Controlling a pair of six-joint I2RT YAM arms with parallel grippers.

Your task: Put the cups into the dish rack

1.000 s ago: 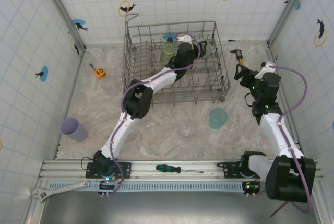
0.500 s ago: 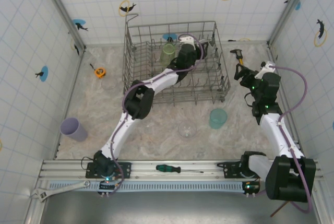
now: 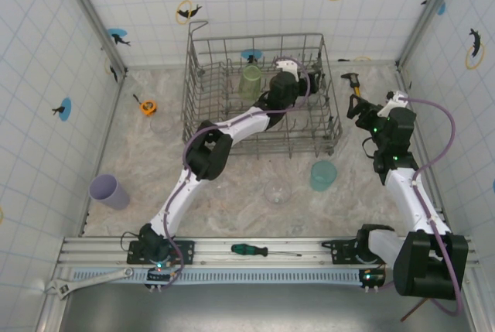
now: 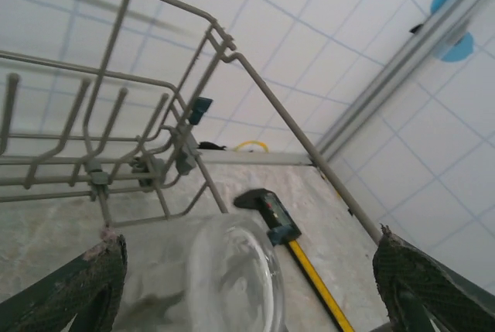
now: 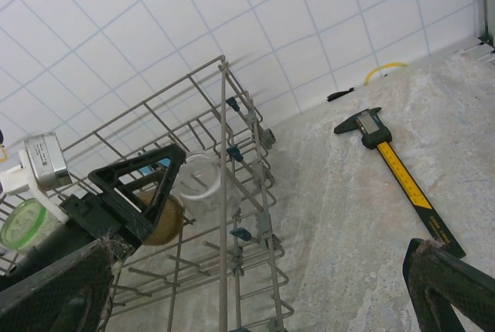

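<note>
- Moved rightward inside the rack (image 3: 255, 143), your left gripper (image 4: 251, 289) gapes wide around a clear cup (image 4: 232, 266).
- Your right gripper (image 5: 259, 285) hangs spread wide beside the rack.

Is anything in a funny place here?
Yes. A yellow caliper lies beside the dish rack, and a screwdriver sits on the front rail. Tools look odd among cups.
</note>
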